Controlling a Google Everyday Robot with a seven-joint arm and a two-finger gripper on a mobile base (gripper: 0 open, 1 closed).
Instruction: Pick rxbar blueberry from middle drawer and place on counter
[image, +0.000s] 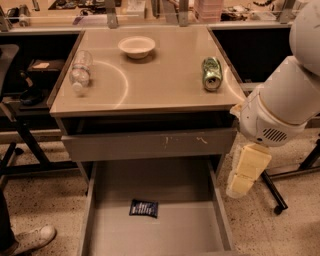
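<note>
Square tan-beige counter (165, 87): glossy, smooth, with curved light reflections. Wide grey metal middle drawer (160, 235): matt, plain floor. Small dark navy rxbar blueberry (144, 208): wrapper film with faint sheen; green can (212, 73): shiny metal; bottle (80, 72): clear plastic; cream-coloured gripper (248, 170), right of the drawer above counter level: matt, plastic-looking.

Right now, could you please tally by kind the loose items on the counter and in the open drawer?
bowl, on the counter: 1
clear bottle, lying on the counter: 1
green can, lying on the counter: 1
rxbar blueberry, in the middle drawer: 1
Total: 4
The gripper hangs outside the middle drawer, above and to the right of its right wall.
</note>
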